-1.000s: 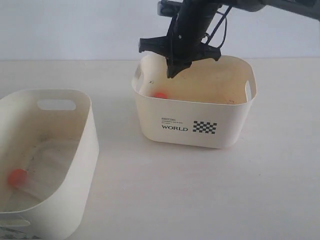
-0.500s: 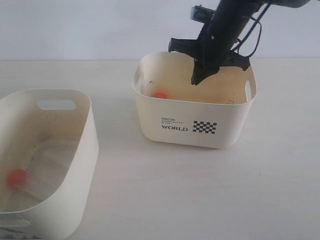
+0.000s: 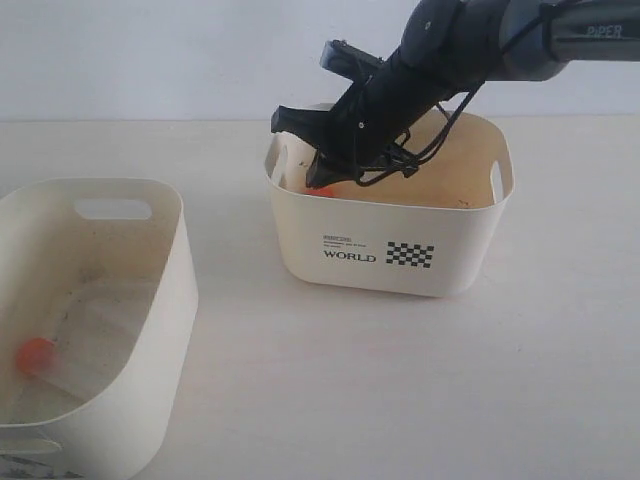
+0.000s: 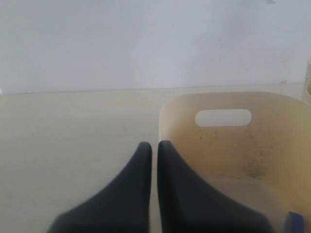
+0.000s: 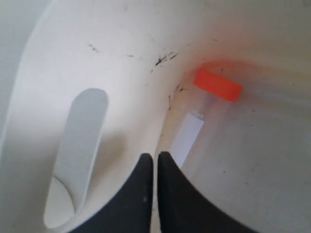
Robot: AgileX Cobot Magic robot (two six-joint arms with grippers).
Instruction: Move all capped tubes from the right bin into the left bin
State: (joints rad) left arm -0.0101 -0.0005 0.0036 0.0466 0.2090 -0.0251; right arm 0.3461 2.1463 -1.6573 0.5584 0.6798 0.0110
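Now I see my right claw [image 5: 155, 156] closed, empty, inside the right bin [image 3: 455, 262] by an orange-capped tube [image 5: 217, 84]. My left claw [image 4: 154, 144] is closed too.

- The right pincer [image 3: 325, 178], which half a second ago stood raised over the middle of the right bin [image 3: 400, 250], now reaches down inside the bin's left end.
- Its arm [image 3: 440, 50] has changed from near-upright to a steep slant.
- The pincer tips now sit just beside the orange-capped tube [image 3: 320, 189] and partly hide it.
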